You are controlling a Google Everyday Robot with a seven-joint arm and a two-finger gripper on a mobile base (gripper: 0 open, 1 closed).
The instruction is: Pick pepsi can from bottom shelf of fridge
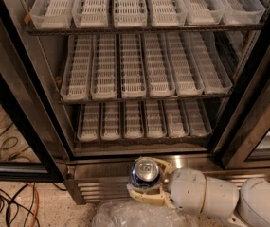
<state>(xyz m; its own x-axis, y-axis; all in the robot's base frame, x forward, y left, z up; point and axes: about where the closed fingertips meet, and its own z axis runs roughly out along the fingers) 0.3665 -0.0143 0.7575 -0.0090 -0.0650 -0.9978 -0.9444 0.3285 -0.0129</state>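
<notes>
Below the bottom shelf [139, 139], the tool [146, 178] clamps the pepsi can [145, 170], which may slip if squeezed weakly.

Messy tangle of black cables [2, 200] plus an orange cord [32, 207] on the speckled floor [54, 211], near left. Crumpled clear plastic [125, 216] lies near center, just below the gripper [146, 178].
</notes>
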